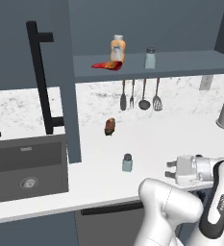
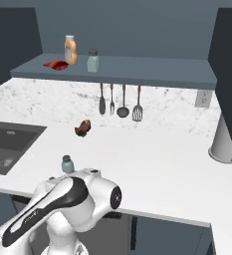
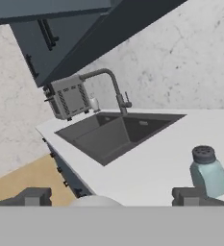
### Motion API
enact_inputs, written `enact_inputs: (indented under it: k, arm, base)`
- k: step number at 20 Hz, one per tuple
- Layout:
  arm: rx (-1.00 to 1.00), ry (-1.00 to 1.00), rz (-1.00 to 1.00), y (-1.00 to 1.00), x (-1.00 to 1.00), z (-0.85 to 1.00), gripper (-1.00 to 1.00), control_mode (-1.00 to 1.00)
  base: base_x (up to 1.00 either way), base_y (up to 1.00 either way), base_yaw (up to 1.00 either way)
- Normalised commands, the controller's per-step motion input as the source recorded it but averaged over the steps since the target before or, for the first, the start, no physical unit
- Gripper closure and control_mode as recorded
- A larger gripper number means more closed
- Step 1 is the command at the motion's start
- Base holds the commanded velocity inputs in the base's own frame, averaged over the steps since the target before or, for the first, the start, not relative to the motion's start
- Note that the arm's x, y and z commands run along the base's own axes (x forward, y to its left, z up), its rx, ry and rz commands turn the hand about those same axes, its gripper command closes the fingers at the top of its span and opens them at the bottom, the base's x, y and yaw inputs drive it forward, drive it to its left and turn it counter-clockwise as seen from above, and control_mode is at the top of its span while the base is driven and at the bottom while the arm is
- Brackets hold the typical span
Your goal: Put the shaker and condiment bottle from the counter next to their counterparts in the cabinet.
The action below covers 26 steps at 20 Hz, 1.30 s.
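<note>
Fingers (image 3: 36,196) spread wide and empty, we level our gripper (image 1: 170,169) at the shaker (image 1: 127,162) near the counter (image 1: 147,139) front edge, for its trip to the cabinet (image 1: 190,62) shelf.

We see the white arm folded low over its base, forearm reaching level to the left. Gripper (image 1: 169,170) points sideways, jaws spread wide, nothing between the dark fingertips (image 3: 35,197).
</note>
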Motion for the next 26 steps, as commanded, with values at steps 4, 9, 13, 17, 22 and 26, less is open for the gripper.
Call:
enact_inputs:
  k: [4,9,13,17,22,26]
  arm:
    - [0.00,0.00,0.00,0.00,0.42,-0.03,-1.00,-1.00]
    - [0.00,-0.06,0.00,0.08,0.26,-0.17,-1.00,-1.00]
    - [0.00,-0.09,0.00,0.06,0.06,-0.22,-1.00,-1.00]
    - [0.00,-0.13,-0.01,0.14,0.17,-0.26,-1.00,-1.00]
    - [-0.02,-0.02,-0.09,0.37,0.17,-0.14,-1.00,-1.00]
    - [-0.09,0.01,-0.09,0.44,0.14,-0.14,-1.00,-1.00]
  base:
    - [0.00,0.00,0.00]
    - [0.00,0.00,0.00]
    - [0.00,0.00,0.00]
    - [0.00,0.00,0.00]
    - [0.00,0.00,0.00]
    - [0.00,0.00,0.00]
